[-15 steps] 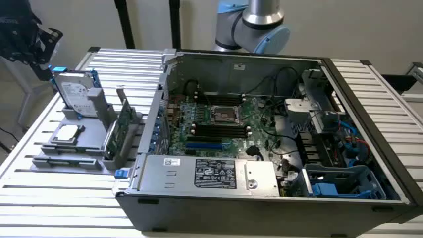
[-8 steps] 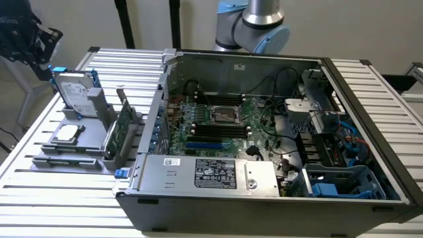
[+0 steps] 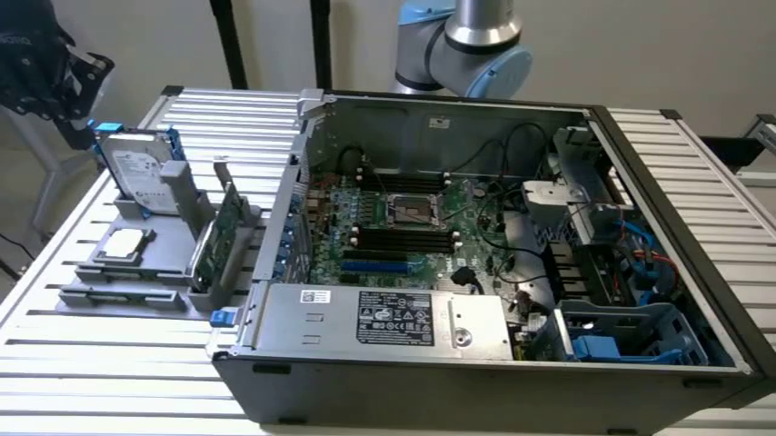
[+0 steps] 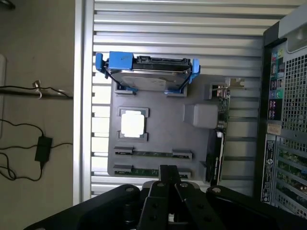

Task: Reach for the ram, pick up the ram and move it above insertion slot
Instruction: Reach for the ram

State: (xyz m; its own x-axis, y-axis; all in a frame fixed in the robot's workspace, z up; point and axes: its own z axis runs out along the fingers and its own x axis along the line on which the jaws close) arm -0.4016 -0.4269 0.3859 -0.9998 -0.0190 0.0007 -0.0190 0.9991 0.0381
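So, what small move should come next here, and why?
Probably open the tool: it is shut and hangs above the ram, which lies in the grey holder, untouched, so it could not close around the ram as it stands.

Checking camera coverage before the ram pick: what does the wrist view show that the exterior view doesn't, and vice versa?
Wrist view adds: the shut gripper near the ram lying in a tray slot, a power adapter on the floor, the case's rear ports.
Exterior view adds: motherboard, power supply, arm joint.
Both: gray tray, hard drive with blue rails, processor, expansion card.
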